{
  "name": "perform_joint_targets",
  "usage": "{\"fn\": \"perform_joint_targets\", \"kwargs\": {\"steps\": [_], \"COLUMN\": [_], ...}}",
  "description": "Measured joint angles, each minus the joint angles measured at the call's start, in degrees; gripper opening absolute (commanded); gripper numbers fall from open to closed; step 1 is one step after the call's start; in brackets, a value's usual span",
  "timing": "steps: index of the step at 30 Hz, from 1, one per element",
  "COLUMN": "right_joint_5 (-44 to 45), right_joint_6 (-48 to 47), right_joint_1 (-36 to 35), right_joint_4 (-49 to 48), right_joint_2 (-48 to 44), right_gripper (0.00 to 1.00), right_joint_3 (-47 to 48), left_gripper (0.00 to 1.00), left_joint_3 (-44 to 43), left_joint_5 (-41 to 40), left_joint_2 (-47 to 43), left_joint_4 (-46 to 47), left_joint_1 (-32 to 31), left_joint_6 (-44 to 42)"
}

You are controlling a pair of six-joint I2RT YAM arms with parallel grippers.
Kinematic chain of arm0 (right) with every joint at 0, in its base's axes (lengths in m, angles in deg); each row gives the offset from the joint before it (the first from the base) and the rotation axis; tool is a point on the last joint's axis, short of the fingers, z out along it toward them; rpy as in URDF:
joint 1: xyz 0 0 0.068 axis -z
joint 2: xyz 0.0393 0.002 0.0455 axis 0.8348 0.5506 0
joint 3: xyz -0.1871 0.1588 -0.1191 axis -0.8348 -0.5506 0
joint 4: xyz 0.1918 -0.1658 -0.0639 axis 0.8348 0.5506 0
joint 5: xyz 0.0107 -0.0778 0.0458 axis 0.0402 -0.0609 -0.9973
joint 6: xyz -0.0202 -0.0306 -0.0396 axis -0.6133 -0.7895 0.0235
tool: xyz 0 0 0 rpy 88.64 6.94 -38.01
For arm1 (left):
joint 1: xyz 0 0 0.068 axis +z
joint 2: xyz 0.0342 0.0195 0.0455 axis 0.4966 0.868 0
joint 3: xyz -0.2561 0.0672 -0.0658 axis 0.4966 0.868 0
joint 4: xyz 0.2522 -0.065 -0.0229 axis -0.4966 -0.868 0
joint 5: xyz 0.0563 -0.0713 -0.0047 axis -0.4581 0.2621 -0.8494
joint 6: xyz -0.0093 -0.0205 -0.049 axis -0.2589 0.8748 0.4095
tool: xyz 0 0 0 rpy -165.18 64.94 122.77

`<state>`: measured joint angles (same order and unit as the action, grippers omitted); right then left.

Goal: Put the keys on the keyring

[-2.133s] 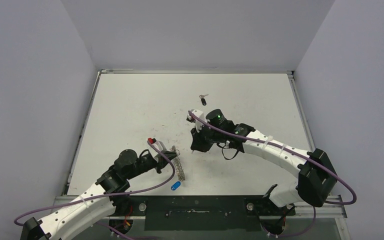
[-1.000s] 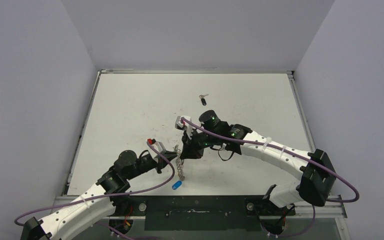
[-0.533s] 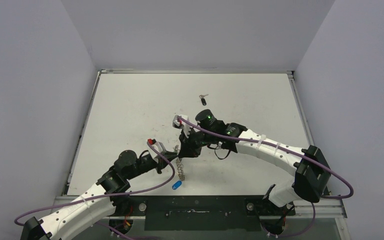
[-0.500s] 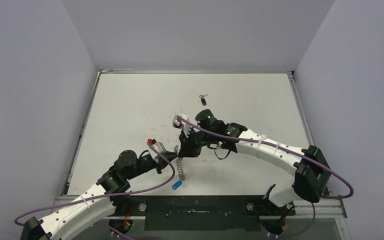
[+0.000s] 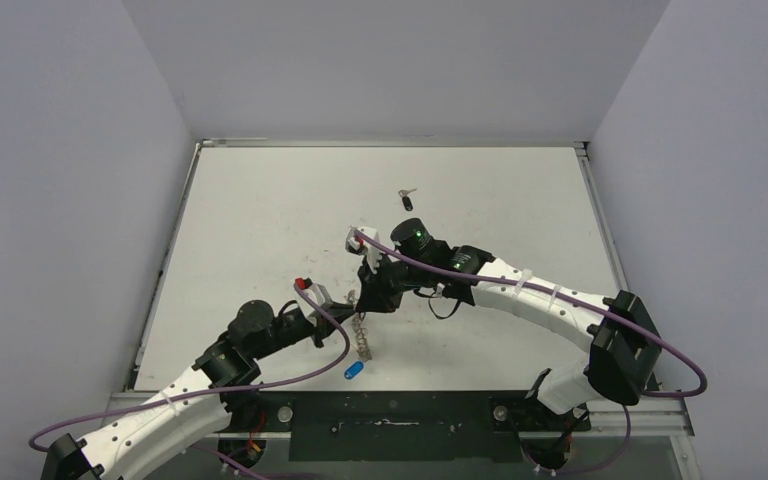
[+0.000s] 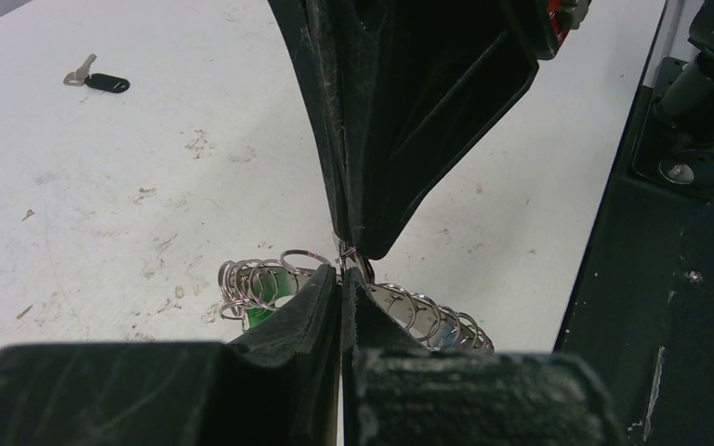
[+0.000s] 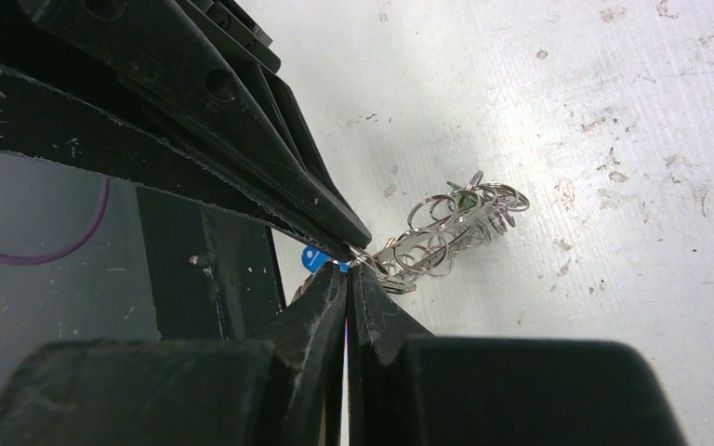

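The keyring, a silvery ring with a looped rim, stands on edge, and my left gripper is shut on its top. In the top view the keyring hangs down from the left gripper. My right gripper is shut too, tip to tip with the left fingers at the keyring. A thin wire loop shows at the right fingertips; whether a key is pinched there is hidden. One black-headed key lies on the table farther back and shows again as the key.
A blue-headed key hangs from the ring, over the table's front part, and shows as the blue key. Something green sits behind the ring's loops. The dark mounting rail runs along the front.
The right gripper has moved left and forward from mid-table until its tips meet the left gripper at the ring. In the last half second nothing visibly moved.
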<state>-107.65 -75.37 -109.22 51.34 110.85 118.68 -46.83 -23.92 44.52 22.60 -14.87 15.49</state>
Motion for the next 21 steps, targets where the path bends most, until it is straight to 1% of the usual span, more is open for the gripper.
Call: {"fn": "perform_joint_targets", "kwargs": {"steps": [21], "right_joint_5": [3.69], "right_joint_6": [1.68], "right_joint_1": [0.07], "right_joint_4": [-1.60], "right_joint_2": [-0.68], "right_gripper": [0.00], "right_joint_3": [-0.24], "left_gripper": [0.00], "left_joint_3": [0.31], "left_joint_5": [0.00], "left_joint_2": [-1.27], "left_joint_4": [-0.04], "left_joint_1": [0.00], "left_joint_6": [0.00]}}
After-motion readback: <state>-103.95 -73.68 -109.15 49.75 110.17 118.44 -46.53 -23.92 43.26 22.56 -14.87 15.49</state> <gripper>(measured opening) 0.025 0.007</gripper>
